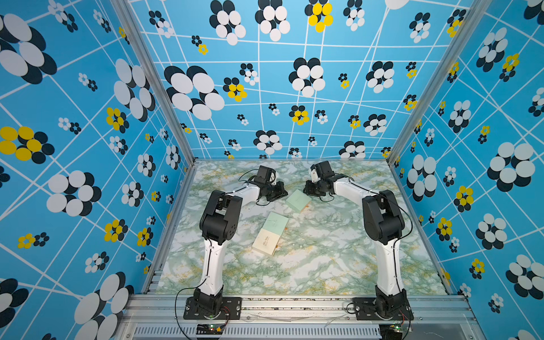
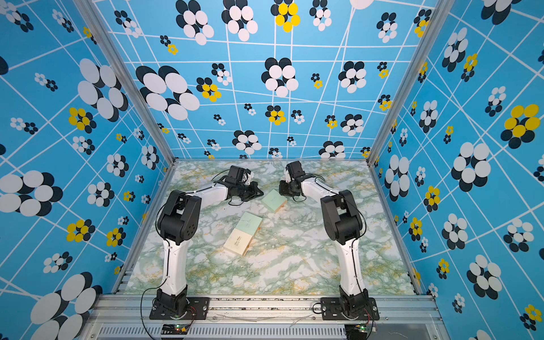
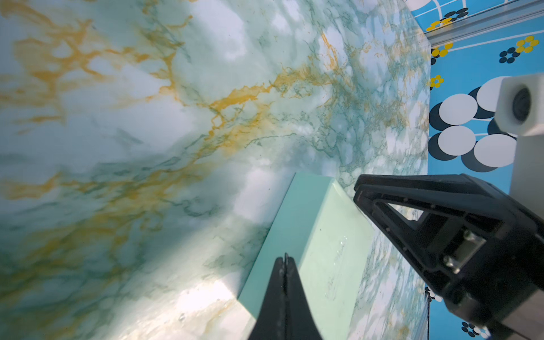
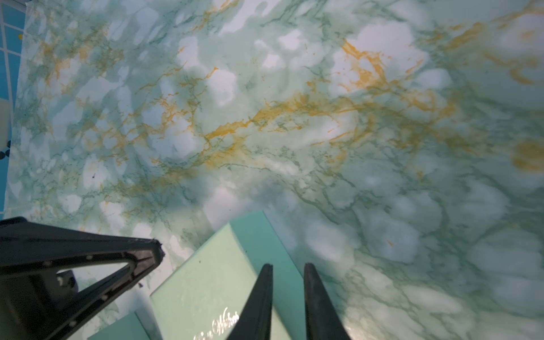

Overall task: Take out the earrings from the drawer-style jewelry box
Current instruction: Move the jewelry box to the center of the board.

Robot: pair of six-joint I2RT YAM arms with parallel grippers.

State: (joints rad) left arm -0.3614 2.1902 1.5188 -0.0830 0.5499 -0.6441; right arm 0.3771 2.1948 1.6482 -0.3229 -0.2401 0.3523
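Note:
A mint drawer-style jewelry box [image 1: 298,200] lies shut on the marble table, between my two grippers at the back. My left gripper [image 3: 285,257] is shut and empty, its tips over the box [image 3: 323,229]; in a top view it sits just left of it [image 1: 283,192]. My right gripper [image 4: 288,266] stands open by a narrow gap over the box's edge [image 4: 206,279], with nothing between its fingers; in a top view it is at the box's far right corner [image 1: 307,191]. Tiny pale glinting earrings [image 1: 300,245] lie loose on the table, with an orange speck [image 1: 307,208] beside the box.
A second mint box [image 1: 275,223] and a cream box [image 1: 265,242] lie end to end at mid-table. The patterned blue walls [image 1: 88,147] close in three sides. The arm bases stand on the metal rail [image 1: 294,306] at the front.

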